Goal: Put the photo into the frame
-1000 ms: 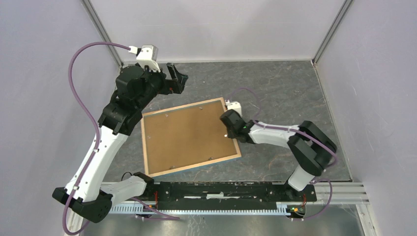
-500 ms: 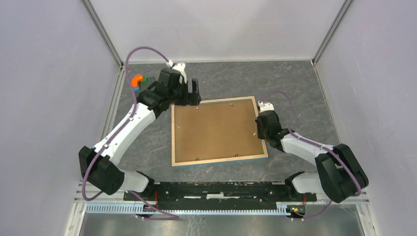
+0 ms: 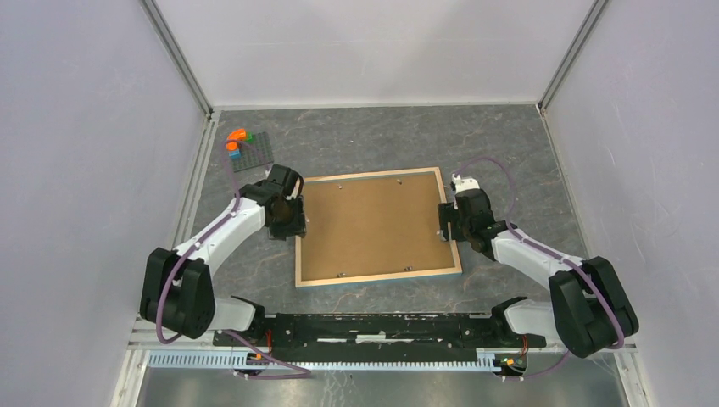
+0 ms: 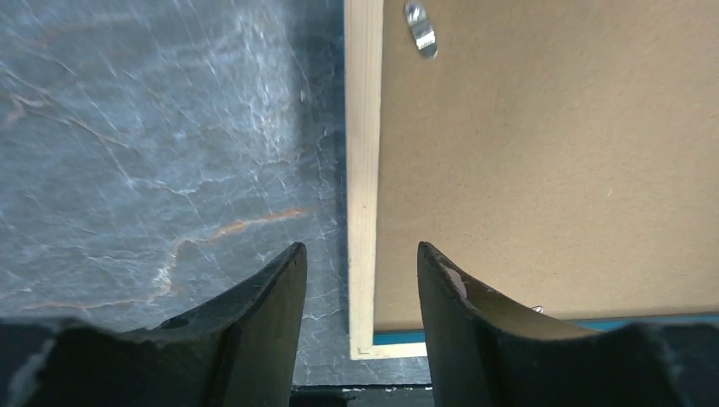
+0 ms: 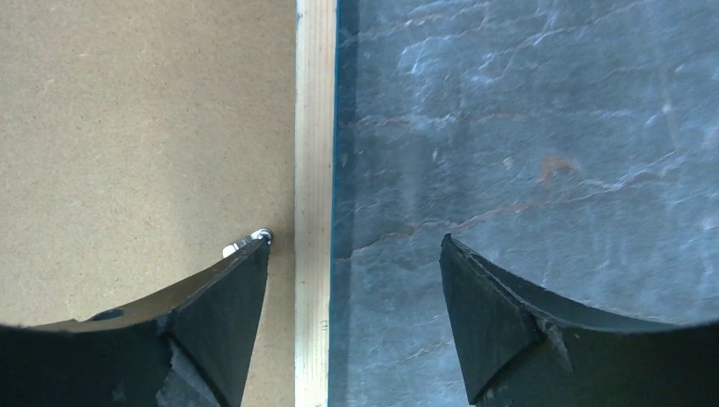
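Overhead view: light even and diffuse, apparently from above; pale walls (image 3: 365, 42) rendered bright but not blown out. Only faint, soft-edged shadows noted on the table (image 3: 509, 144) close under the left arm (image 3: 222, 231). Focus sharp throughout; wall posts (image 3: 174, 51) seen splaying outward toward the top, a mild wide-angle effect

Wrist views: table veining and frame (image 4: 363, 127) grain sharply resolved. A narrow dark shadow band recorded along the frame's outer edge in the left wrist view. Small glint caught on a metal clip (image 4: 420, 28). Jaws of left gripper (image 4: 359, 248) and right gripper (image 5: 354, 241) rendered near-black, surface detail lost, edges slightly soft
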Controlling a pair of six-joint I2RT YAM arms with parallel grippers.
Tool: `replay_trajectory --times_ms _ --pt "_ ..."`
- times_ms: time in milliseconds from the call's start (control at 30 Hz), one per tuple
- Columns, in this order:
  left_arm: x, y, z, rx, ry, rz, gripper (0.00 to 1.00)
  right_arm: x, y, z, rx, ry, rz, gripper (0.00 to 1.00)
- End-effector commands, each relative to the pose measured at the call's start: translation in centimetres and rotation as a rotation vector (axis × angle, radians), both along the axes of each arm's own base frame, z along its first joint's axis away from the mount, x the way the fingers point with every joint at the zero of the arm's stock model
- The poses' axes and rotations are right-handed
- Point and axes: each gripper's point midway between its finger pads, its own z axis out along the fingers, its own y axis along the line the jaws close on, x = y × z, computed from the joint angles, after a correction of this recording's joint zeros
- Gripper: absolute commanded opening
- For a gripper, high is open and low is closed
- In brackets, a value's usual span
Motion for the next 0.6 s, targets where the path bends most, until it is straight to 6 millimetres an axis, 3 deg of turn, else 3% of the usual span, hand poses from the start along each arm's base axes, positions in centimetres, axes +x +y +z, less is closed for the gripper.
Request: replay_trajectory --times_ms 0,267,467,567 --pt "-1.1 -0.5 -2.0 -0.038 0.068 0.033 0.54 -1.2 1.0 0.3 0.054 0.065 -0.001 0.84" --pt "-1.8 -0.4 -5.0 -0.001 0.180 0.018 0.45 -1.2 2.3 1.1 0.094 0.121 -0.057 0.86" --pt "-1.8 0.4 -5.8 0.057 0.213 0.023 0.35 -0.8 4.1 2.6 0.123 0.083 -0.055 0.86" --pt "-1.9 0.7 -6.0 0.082 0.218 0.024 0.27 -0.8 4.6 2.4 0.117 0.075 -0.077 0.85"
